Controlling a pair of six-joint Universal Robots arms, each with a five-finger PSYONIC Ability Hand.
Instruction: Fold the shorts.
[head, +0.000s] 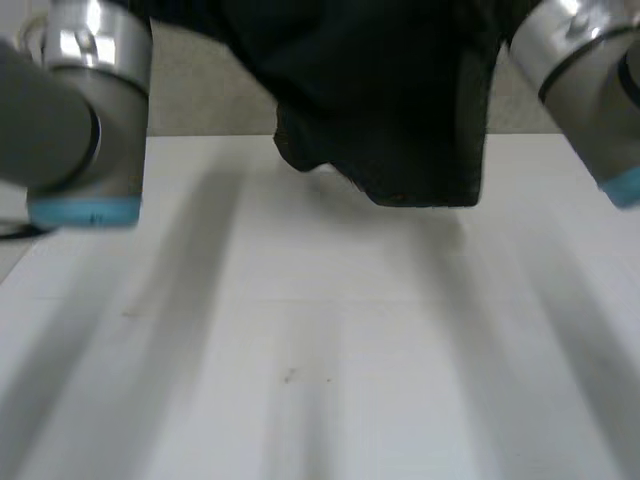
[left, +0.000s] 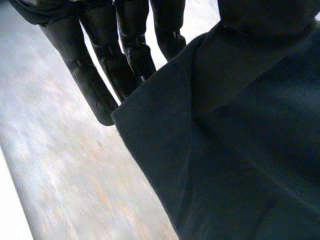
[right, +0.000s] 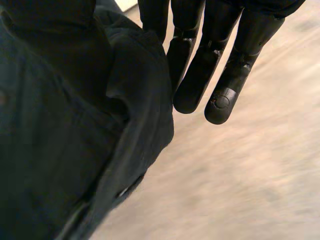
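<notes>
The black shorts (head: 400, 120) hang bunched in the air over the far part of the white table (head: 320, 380), between my two arms. In the left wrist view my left hand (left: 95, 75) has its fingers straight, and an edge of the shorts (left: 240, 140) is pinched between them and the cloth-covered thumb. My right hand (right: 200, 75) stands the same way in the right wrist view, fingers straight, with the shorts (right: 55, 140) gripped on the thumb side. The cloth's lower hem hangs well above the table.
My left arm (head: 80, 120) and right arm (head: 590, 80) reach in from both sides. A beige wall or floor strip lies beyond the table's far edge (head: 210, 134).
</notes>
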